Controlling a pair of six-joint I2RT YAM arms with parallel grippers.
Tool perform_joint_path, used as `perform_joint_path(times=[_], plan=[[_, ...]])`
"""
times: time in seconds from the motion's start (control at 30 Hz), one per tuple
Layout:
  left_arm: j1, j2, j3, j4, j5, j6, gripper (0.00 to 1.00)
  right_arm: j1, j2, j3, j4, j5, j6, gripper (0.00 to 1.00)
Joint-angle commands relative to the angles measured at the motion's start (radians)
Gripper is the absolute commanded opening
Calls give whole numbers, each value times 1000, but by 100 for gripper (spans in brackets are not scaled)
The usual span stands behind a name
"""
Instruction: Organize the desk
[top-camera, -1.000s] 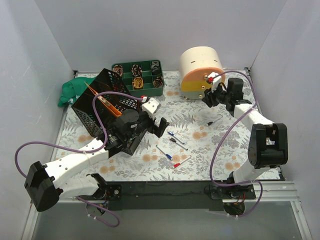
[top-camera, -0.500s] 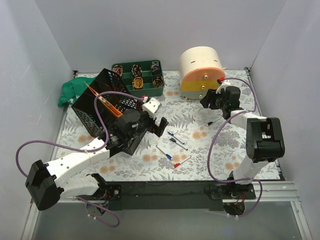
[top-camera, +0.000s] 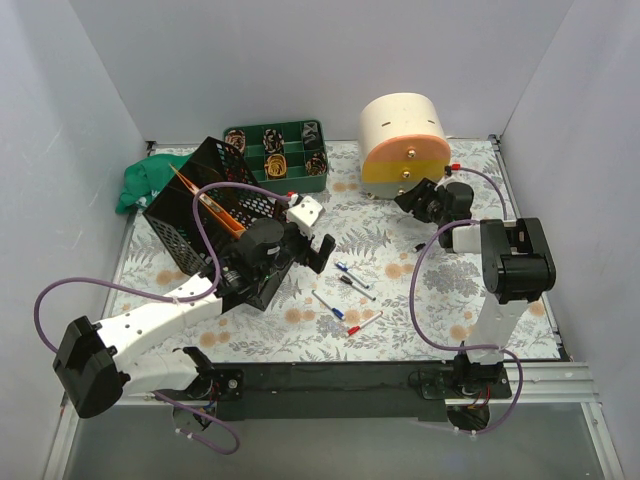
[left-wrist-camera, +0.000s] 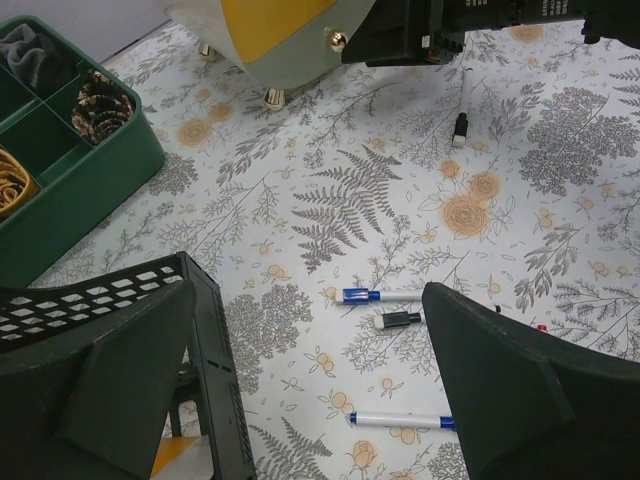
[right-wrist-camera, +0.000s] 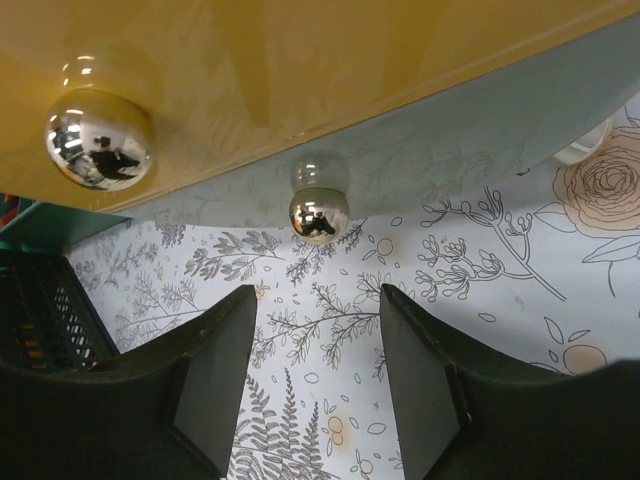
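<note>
**Worktop** (top-camera: 250, 325): floral-printed surface with a black front rail, spanning the whole enclosure floor and carrying every item below.

**Left gripper** (left-wrist-camera: 310, 295): jaws standing wide apart and holding nothing. It is hovering over the middle of the worktop, just beside the rack.

**Right gripper** (right-wrist-camera: 315, 295): jaws standing partly apart and gripping nothing. It is pointing at the lower front of the drawer box, with the small chrome knob (right-wrist-camera: 318, 213) just ahead of the fingertips and not between them.

**Drawer box** (top-camera: 403, 135): round and cream, with an orange, yellow and grey-green front. It is standing at the far right of the worktop.

**Compartment tray** (top-camera: 300, 186): green, sitting at the far edge left of the drawer box, with coiled items lying in its cells.

**Wire-mesh rack** (top-camera: 185, 225): black, sitting skewed on the left side, with something orange showing inside.

**Green cloth** (top-camera: 140, 180): lying bunched at the far left, behind the rack.

**Blue-capped pen** (top-camera: 350, 269) and **red-capped pen** (top-camera: 363, 322): lying loose at the centre, with two more pens between them.

**Black-capped marker** (left-wrist-camera: 461, 110): lying apart from the others, near the right gripper.
</note>
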Motion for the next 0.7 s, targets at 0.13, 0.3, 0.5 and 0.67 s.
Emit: perform_joint_path(times=[0.13,0.3,0.5,0.67], plan=[[-2,22,4,-5,-22,17,98,5,44,53,184,43,84,59],[-2,30,6,-7,-22,18,98,5,81,76,192,52,136,56],[-2,33,6,-8,-28,20,98,7,94,91,192,59,145,53],[-2,36,4,-8,-27,20,98,7,105,104,192,52,150,47]])
